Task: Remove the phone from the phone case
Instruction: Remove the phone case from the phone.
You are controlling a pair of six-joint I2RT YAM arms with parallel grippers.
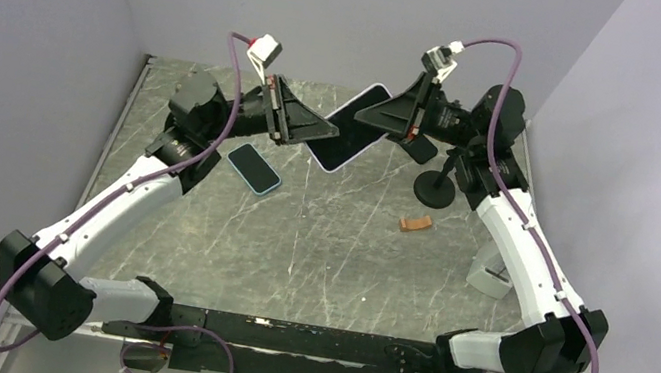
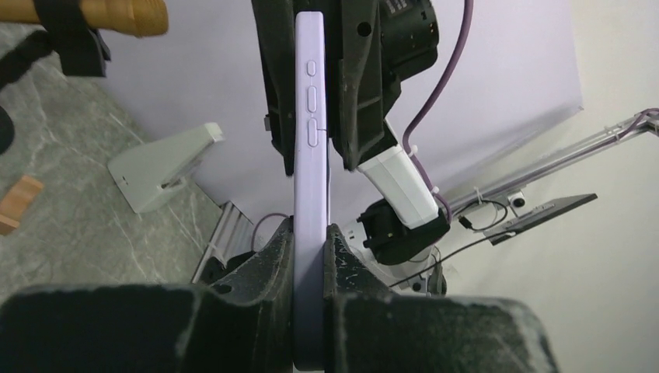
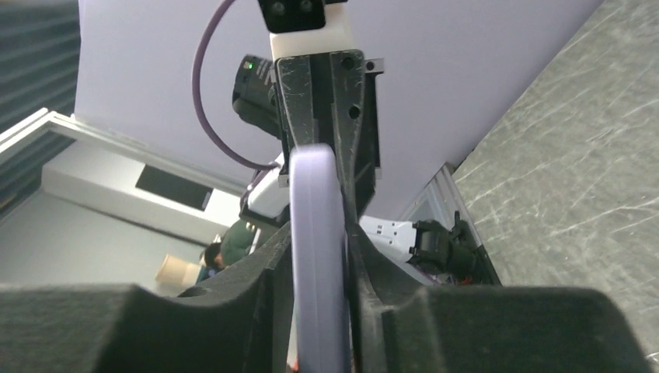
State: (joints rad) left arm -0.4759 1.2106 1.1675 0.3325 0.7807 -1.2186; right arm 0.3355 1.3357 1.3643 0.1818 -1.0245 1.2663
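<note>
Clamping opposite ends of the lilac case (image 1: pixel 345 145), the left gripper (image 1: pixel 326 131) and right gripper (image 1: pixel 365 117) hold it tilted in the air above the table (image 1: pixel 346 250). A blue phone (image 1: pixel 253 169) lies flat near the left arm.

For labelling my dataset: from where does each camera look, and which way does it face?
Top external: above and behind the robot, facing down on the table; left arm, right arm, left claw and right claw show.
Left wrist: on the left arm, facing along its own fingers to the lilac phone case and the right claw.
Right wrist: on the right arm, facing along its fingers to the case and left claw.
Shared: the case, pinched by both claws.
</note>
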